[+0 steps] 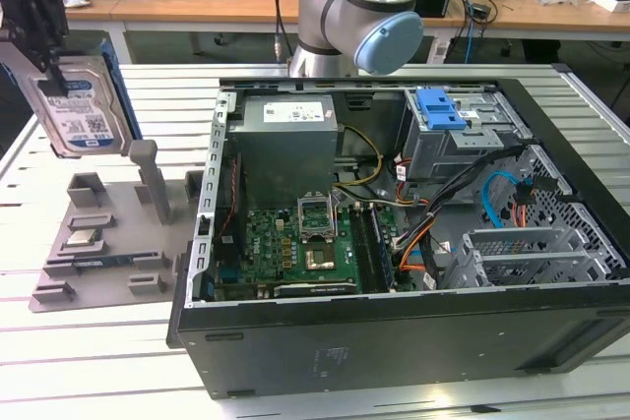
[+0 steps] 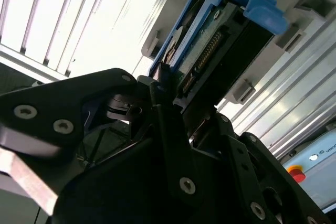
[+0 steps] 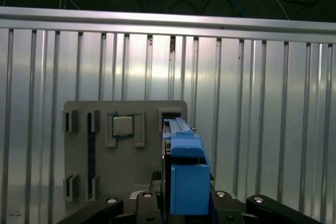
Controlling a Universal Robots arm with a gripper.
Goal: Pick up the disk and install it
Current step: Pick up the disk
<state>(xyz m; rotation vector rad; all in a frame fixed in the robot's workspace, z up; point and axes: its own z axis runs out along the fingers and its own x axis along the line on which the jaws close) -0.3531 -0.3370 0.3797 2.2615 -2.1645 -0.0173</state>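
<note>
The disk (image 1: pixel 79 110), a silver hard drive with a white and blue label and a blue carrier frame, hangs upright in the air at the exterior view's left. It is above the grey fixture plate (image 1: pixel 108 243). My black gripper (image 1: pixel 51 66) is shut on its upper edge. In the second wrist view the disk (image 2: pixel 220 35) sticks out beyond the fingers (image 2: pixel 168 129), its connector edge and blue frame showing. In the first wrist view the disk (image 3: pixel 184 171) is edge-on between the jaws, over the plate (image 3: pixel 79 150).
An open computer case (image 1: pixel 394 341) lies at the middle and right of the slatted metal table (image 1: pixel 148 381). Inside are a grey power-supply box (image 1: pixel 290 135), a motherboard (image 1: pixel 295 243) and a drive bay with a blue latch (image 1: pixel 441 110). A processor chip (image 3: pixel 123 125) sits on the plate.
</note>
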